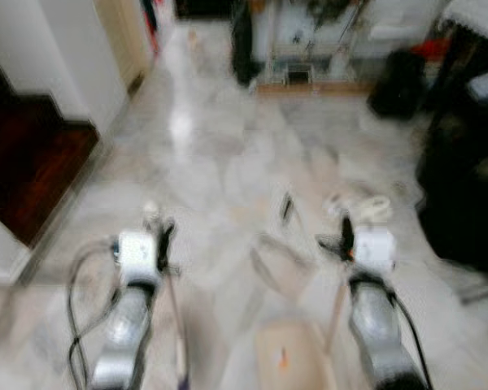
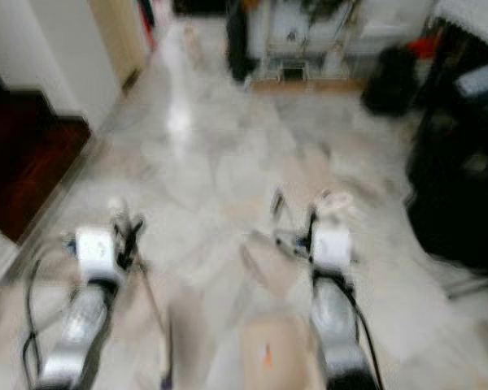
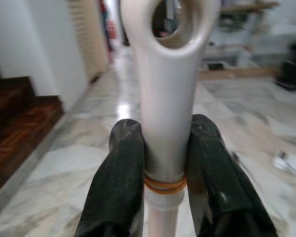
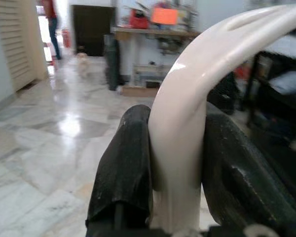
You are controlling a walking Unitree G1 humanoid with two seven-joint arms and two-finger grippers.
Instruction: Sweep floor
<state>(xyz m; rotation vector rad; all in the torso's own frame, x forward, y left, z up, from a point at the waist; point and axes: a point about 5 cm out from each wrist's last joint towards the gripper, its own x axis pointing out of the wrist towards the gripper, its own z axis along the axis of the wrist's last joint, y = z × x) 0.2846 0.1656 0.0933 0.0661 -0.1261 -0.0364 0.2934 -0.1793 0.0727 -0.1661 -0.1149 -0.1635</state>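
Observation:
My left gripper (image 1: pixel 159 231) is shut on the pale broom handle (image 3: pixel 167 98), just below its hanging hole, with a black finger (image 3: pixel 121 182) on each side. The thin broom stick (image 1: pixel 177 325) runs down beside my left arm. My right gripper (image 1: pixel 346 236) is shut on the curved cream dustpan handle (image 4: pixel 187 123). The beige dustpan (image 1: pixel 289 353) hangs low between my arms. On the marble floor (image 1: pixel 220 162) ahead lie a crumpled white scrap (image 1: pixel 366 207) and a small dark bit (image 1: pixel 286 207). The eye views are blurred.
Dark wooden stairs (image 1: pixel 24 162) rise on the left. Black furniture (image 1: pixel 464 187) stands on the right, and a black bag (image 1: pixel 394 81) and a cluttered shelf (image 1: pixel 309 41) are at the far end. A person in red (image 4: pixel 50 15) stands far down the hallway.

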